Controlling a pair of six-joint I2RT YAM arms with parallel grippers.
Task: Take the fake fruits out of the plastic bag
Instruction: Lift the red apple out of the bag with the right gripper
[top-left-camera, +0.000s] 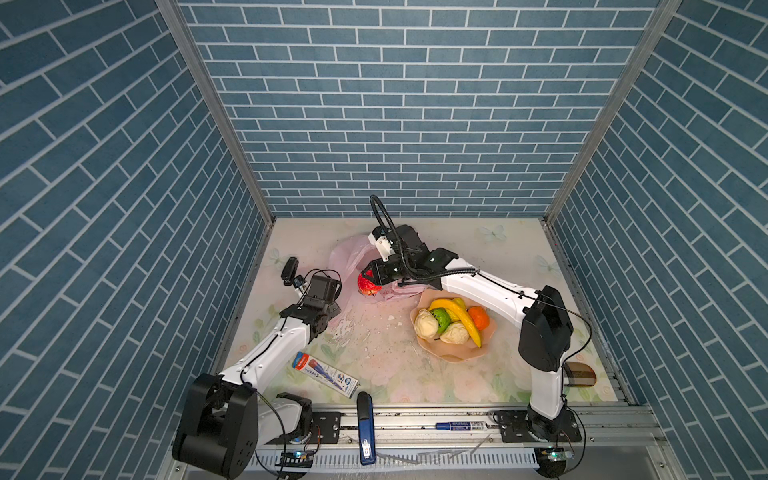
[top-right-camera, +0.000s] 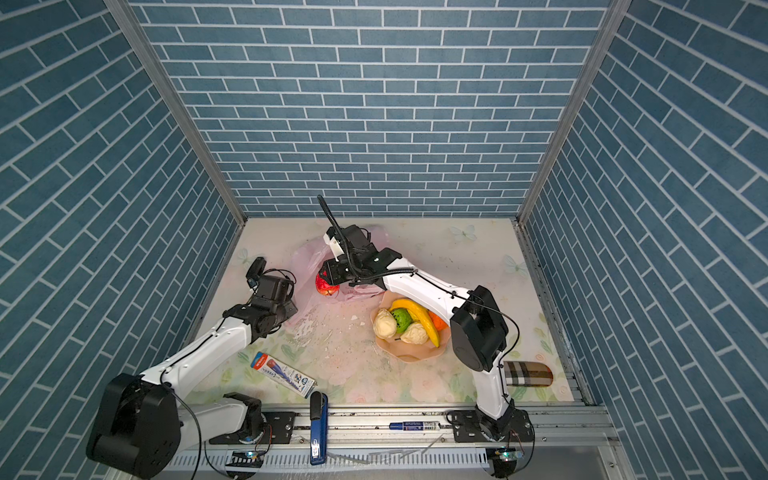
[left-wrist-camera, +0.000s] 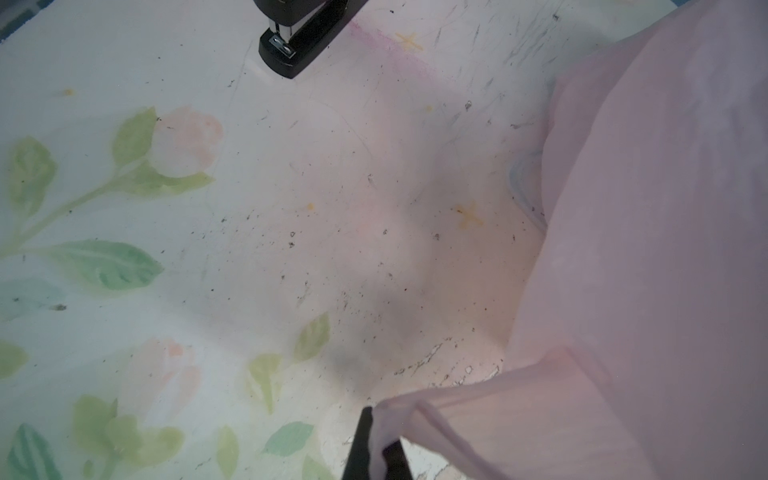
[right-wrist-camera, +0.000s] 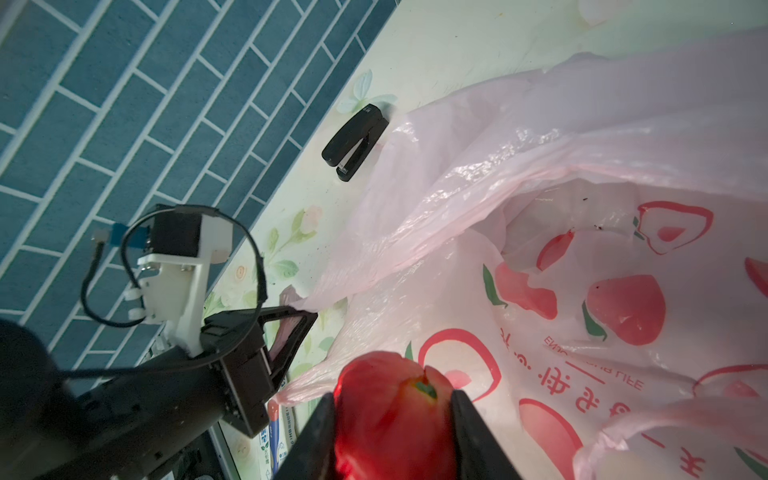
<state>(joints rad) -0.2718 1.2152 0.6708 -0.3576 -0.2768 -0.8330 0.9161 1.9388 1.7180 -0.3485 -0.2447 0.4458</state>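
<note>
Nearest, on the right of the desk (top-left-camera: 395, 374), sits the peach plate (top-left-camera: 451, 354). It holds five fruits in a heap: a banana (top-left-camera: 462, 319) lying across the top, a green ball (top-left-camera: 441, 318), an orange (top-left-camera: 480, 318) and two cream ones (top-left-camera: 426, 325) (top-left-camera: 455, 333) (a yellowish lump behind the banana may be a sixth, but I cannot tell).

Further back on the left, the left hand (right-wrist-camera: 309, 316) is pinched shut on a stretched edge of the plastic bag (right-wrist-camera: 582, 145), pulling the film taut and the mouth open toward the left.

Just right of it, mid-desk, the right hand (right-wrist-camera: 392, 399) grips the red fruit (right-wrist-camera: 390, 419) with a finger on each side and the stem end facing the wrist camera. The fruit sits at the bag's near-left lip – whether it is fully clear of the film I cannot say.

That sets the coming move: the plate lies to the near right of the held fruit, back along the right arm's own side, so I judge a short pull toward the near right would put it over the heap.

Farthest back, the bag slumps flat and crinkled. No other fruit shows in the open part of it – only the red prints.
</note>
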